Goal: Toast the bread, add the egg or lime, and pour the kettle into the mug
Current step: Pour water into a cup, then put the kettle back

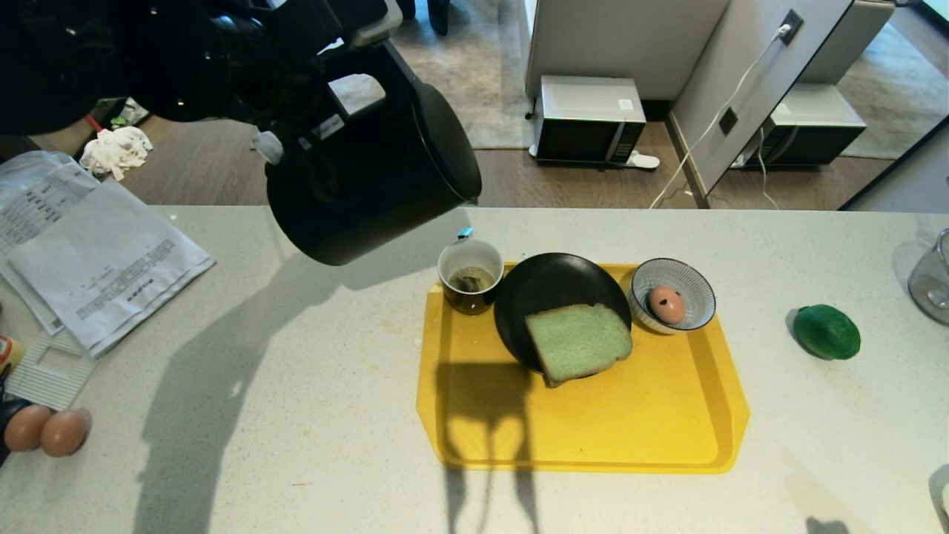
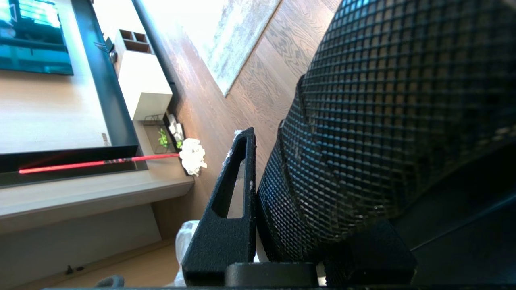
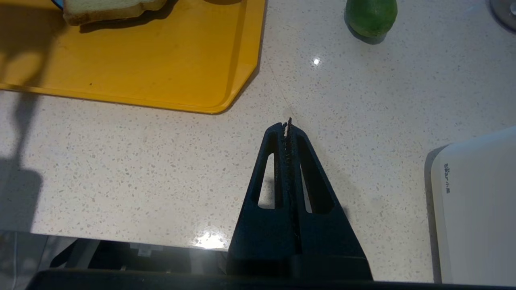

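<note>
The kettle, a dark cylinder, hangs tilted in the air above the counter, its base turned to the left; its spout is hidden, so whether water is leaving it cannot be told. The mug, black outside and white inside, stands upright on the yellow tray's far left corner with a tea bag in dark liquid. The bread, a pale green slice with a thin crust, lies flat, half on a black plate and half over its rim. The egg, tan-pink, sits in a striped bowl. The lime, dark green and bumpy, rests on the counter, well right of the tray.
</note>
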